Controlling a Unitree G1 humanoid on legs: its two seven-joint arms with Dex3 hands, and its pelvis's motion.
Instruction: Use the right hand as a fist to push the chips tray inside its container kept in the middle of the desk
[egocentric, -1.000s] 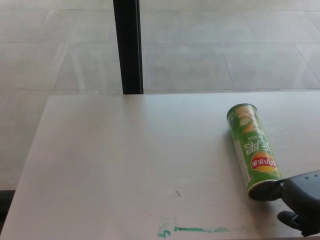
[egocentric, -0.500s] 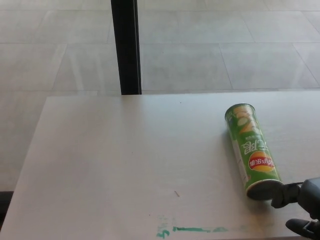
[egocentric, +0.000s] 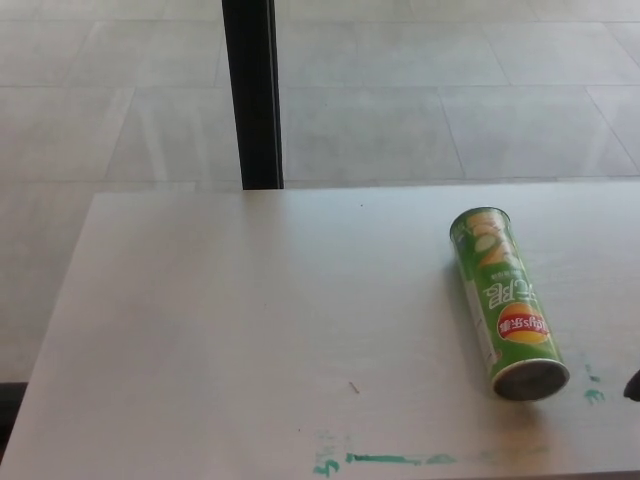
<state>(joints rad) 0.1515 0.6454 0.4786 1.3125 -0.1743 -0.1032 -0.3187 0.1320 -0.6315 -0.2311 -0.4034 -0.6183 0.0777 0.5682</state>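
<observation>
Chips container (egocentric: 505, 302): one green cylindrical can, lying on its side on the desk, in the right half of the frame, slightly below centre height.
Container orientation: long axis runs from upper left to lower right; far end near the middle right of the frame, near end toward the lower right.
Container near end (egocentric: 531, 379): round, dark face turned toward the camera; whether a tray sits flush inside it cannot be told.
Container label: red and yellow logo close to the near end, white lettering above it, printed upside down from this view.
Right hand (egocentric: 633, 385): only a small dark sliver shows at the right edge of the frame, level with the can's near end.
Right hand state: too little is visible to tell whether it is clenched or spread.
Container relative to hand: can lies to the left of the sliver, clearly apart from it, with bare desk between them.
Left hand: not visible.
Desk (egocentric: 250, 330): one plain whitish top, filling the lower half of the frame.
Green marks (egocentric: 385, 460): one smeared streak along the lower centre edge; two small spots between the can and the right edge.
Black post (egocentric: 252, 93): one, upright, upper left of centre, behind the desk.
Floor (egocentric: 450, 90): pale tiles across the upper frame.
</observation>
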